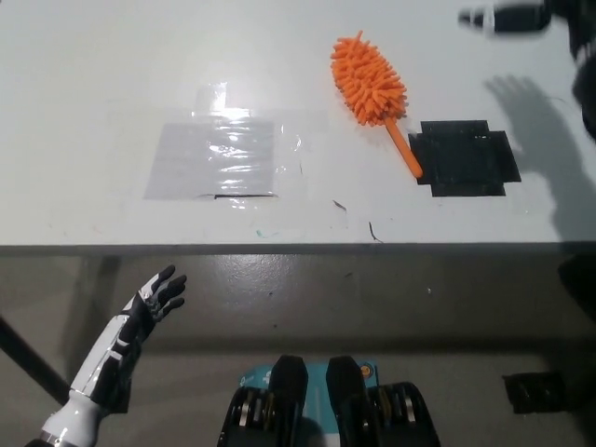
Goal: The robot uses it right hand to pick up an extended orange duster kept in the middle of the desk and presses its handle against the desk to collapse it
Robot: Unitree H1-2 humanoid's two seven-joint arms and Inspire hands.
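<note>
Duster (369, 82): lies untouched on surface (93, 93), 1 o'clock of centre.
Right hand (507, 17): blurred at 2 o'clock edge; fingers' state cannot be told.
Left hand (154, 296): spread, idle, 7 o'clock.
Progress: nothing done; grasp and collapse remain.

bare desk (112, 74) surrounds the duster (370, 84); only black patch (466, 156) touches its handle.
</note>
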